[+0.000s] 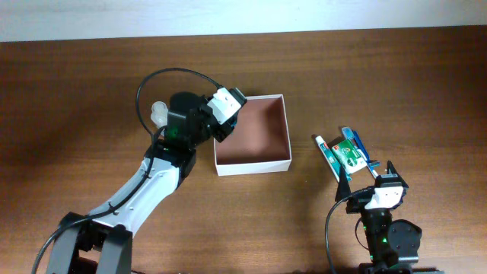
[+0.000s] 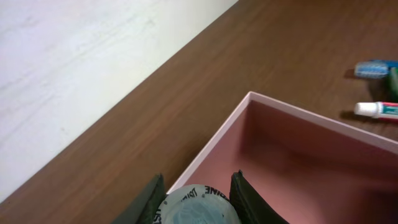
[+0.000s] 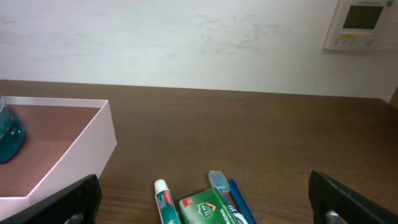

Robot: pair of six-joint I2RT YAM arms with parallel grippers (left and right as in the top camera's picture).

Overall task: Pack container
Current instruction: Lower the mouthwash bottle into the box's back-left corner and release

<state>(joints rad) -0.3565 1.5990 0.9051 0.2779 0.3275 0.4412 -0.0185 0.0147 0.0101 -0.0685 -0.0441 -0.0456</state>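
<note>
Between the jaws of the left gripper (image 2: 196, 198), pinched tight, sits a small bottle of blue liquid (image 3: 9, 134). Just ahead and below lies the square white-walled, reddish-brown-lined container (image 2: 292, 112), rim directly beneath. Risk: released here, it may clip that wall and fall outside. Right gripper (image 1: 367, 180) spread wide, empty.

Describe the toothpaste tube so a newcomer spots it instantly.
On the brown table, find the square white-walled box and look to its right. The toothpaste tube is the item nearest the box: slim, with a white cap and red band, unlike the green carton and blue toothbrush beside it.
</note>
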